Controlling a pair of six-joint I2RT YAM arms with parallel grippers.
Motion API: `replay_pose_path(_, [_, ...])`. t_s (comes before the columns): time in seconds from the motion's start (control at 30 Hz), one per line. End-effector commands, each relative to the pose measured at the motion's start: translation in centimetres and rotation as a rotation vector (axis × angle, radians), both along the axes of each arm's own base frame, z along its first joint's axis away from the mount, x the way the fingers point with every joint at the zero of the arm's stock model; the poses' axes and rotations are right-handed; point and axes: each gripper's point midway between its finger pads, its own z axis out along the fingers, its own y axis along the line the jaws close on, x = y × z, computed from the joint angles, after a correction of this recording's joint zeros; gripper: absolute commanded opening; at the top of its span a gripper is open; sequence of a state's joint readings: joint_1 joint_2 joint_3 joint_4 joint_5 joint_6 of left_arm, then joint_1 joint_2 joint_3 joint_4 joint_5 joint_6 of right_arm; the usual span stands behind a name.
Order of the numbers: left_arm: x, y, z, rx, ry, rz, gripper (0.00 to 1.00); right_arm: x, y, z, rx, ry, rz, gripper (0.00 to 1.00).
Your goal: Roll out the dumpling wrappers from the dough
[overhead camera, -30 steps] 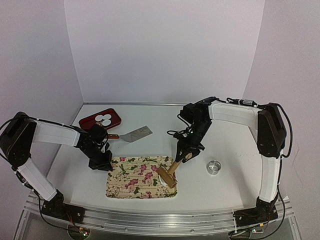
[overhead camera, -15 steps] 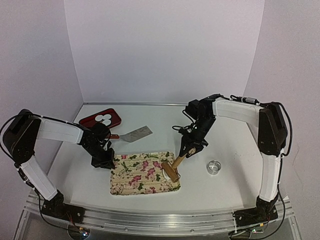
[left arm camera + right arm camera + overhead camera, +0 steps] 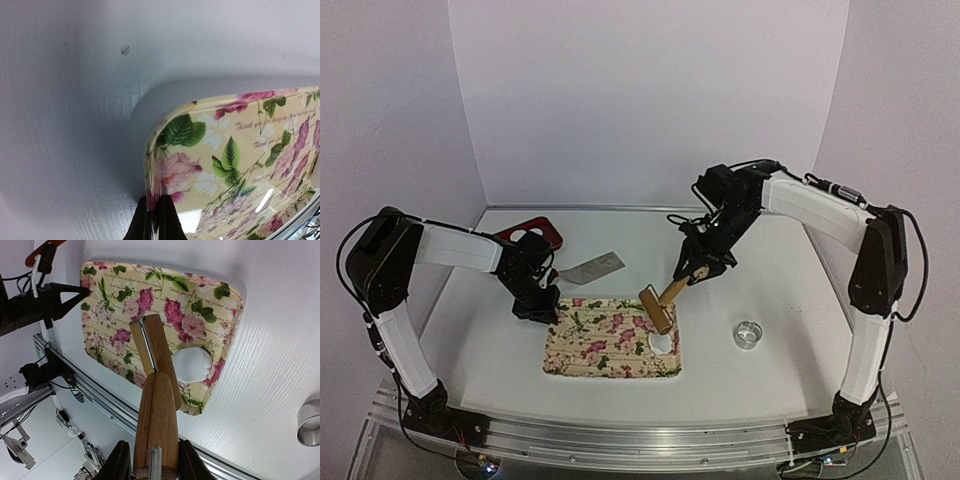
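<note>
We see the dough (image 3: 192, 365), a flat white patch, on the floral tray (image 3: 112, 300) just ahead of the right pincer (image 3: 152, 462), which is pinching the handle of the wooden rolling pin (image 3: 156, 410), roller at the dough's edge. Opposite, the left pincer (image 3: 156, 217) is pressed together on the tray's far corner.

One floral tray (image 3: 595, 350), one piece of dough (image 3: 662, 343), one wooden roller (image 3: 657, 306), one metal ring (image 3: 748, 334), one scraper (image 3: 594, 267), one red dish (image 3: 548, 229). The dumpling wrappers (image 3: 534, 238) beyond the left end effector (image 3: 542, 312) are mostly hidden, so their count is unclear.
</note>
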State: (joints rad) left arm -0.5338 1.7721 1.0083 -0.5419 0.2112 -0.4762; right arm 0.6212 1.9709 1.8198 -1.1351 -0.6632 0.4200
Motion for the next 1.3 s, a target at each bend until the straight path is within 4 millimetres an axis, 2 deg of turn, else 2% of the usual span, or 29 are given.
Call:
replay_pose_path(0.0, [0.8, -0.9, 0.1, 0.025, -0.063, -0.150, 0.00, -1.6, 0.2, 4.9, 0.064, -0.090, 0.009, 0.00])
replay_pose_path(0.23, [1.7, -2.4, 0.1, 0.004, -0.098, -0.295, 0.00, -5.2, -1.5, 1.2, -0.136, -0.156, 0.168, 0.00])
replay_pose_path(0.4, [2.0, -2.6, -0.9, 0.025, -0.082, -0.335, 0.00, -5.6, -2.0, -0.2, -0.220, -0.212, 0.230, 0.00])
replay_pose_path(0.67, [2.3, -2.8, -1.3, 0.023, -0.075, -0.341, 0.00, -7.3, -0.1, -0.7, -0.171, -0.218, 0.321, 0.00])
replay_pose_path(0.93, [2.4, -2.9, -1.2, 0.026, -0.072, -0.336, 0.00, -7.2, 1.3, -1.7, -0.168, -0.220, 0.353, 0.00])
replay_pose_path(1.27, [2.8, -3.1, -0.9, 0.025, -0.074, -0.320, 0.00, -7.0, 2.2, -3.2, -0.177, -0.208, 0.372, 0.00])
